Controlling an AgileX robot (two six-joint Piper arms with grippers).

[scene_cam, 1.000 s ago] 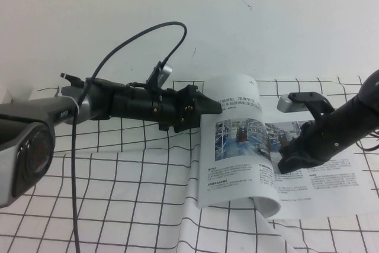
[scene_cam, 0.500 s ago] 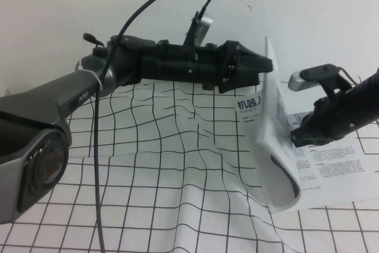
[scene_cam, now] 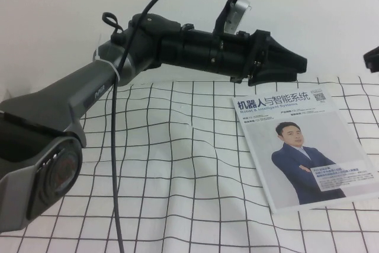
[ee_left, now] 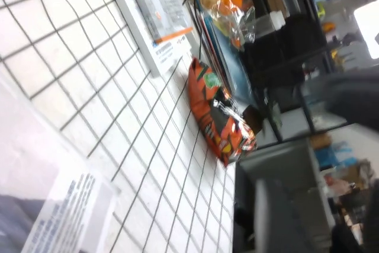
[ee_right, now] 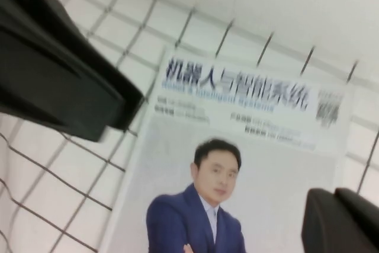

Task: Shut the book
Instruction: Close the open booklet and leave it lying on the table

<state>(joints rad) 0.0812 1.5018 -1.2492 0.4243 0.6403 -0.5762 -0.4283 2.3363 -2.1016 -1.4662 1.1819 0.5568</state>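
- Left gripper [scene_cam: 301, 63]: hangs in the air just beyond the magazine's far edge, pointing toward the robot's right. It carries nothing that can be seen. Whether it is clenched or released cannot be told from these views.
- Right gripper [scene_cam: 372, 60]: only a dark sliver at the right border of the high view, raised and well apart from the magazine. Its state cannot be told.
- Magazine [scene_cam: 302, 146]: lies flat and shut on the robot's right side of the checked cloth [scene_cam: 177, 164], front cover up (portrait of a man in a blue suit). The closing is judged done.
- Risk 1: nothing presses on the cover. A glossy cover with a bent spine could lift and fall open again.
- Risk 2: the left gripper sits close above the far edge. A drop during withdrawal could catch the cover lip and flip it.
- Risk 3: the cloth is rippled and loose. Contact from the left arm [scene_cam: 77, 99] or its slack cable [scene_cam: 113, 146] could drag cloth and magazine together.
- Orange snack packet [ee_left: 220, 117]: lies farther along the cloth. No threat is judged.
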